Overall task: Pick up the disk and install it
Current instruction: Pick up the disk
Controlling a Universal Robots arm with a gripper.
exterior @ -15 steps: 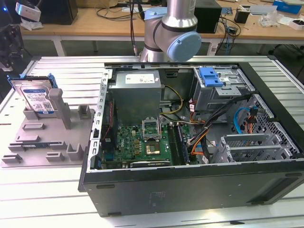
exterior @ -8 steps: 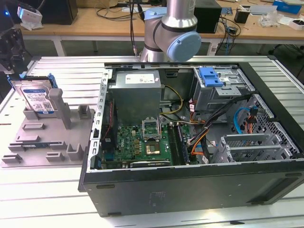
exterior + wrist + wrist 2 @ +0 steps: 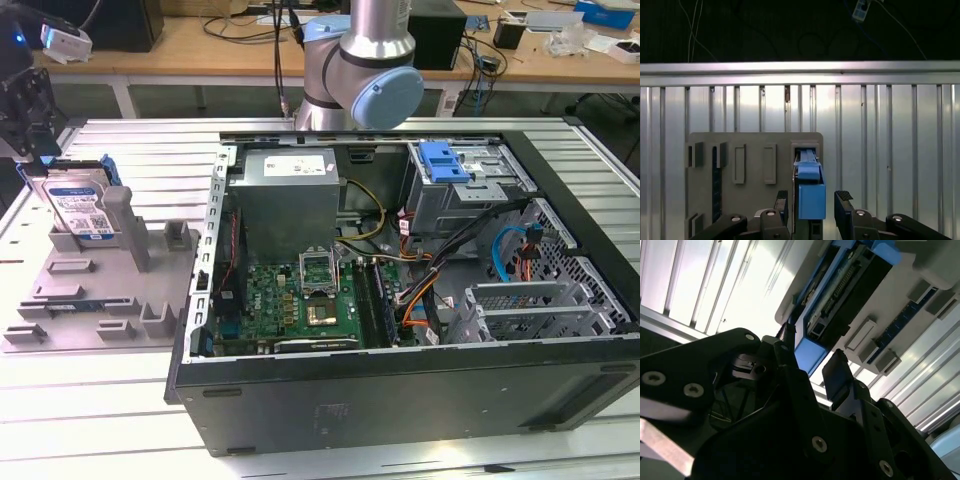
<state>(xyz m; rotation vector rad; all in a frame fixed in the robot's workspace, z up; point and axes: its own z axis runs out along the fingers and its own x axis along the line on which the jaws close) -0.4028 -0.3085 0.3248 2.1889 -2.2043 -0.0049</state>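
The pick-up step is in hand, and nothing of the install is showing yet. On the exterior view's left, the gripper [image 3: 32,140] is hanging just above the disk [image 3: 82,205]. The disk is standing on edge in a slot of the grey holder [image 3: 90,290] on the ribbed worktop [image 3: 100,420]. It is well apart from the open computer case [image 3: 400,400] on that view's right.

In the first wrist view the fingers [image 3: 844,202] are standing open, one on each side of the disk's blue frame [image 3: 811,197]. A strip of gap is showing on both sides, so they are gripping nothing. In the second wrist view the gripper [image 3: 812,352] is straddling the same blue end. The light there is harsh, and I cannot tell whether one finger is brushing the frame's corner or only sitting just beside it.

As I judge it, the next move is calling for a square, centred close on the flat sides of the frame. The fingers need to be low enough on it for a firm hold. After that, a straight pull along the slot is what is needed, so that the disk is not binding against the holder's walls.
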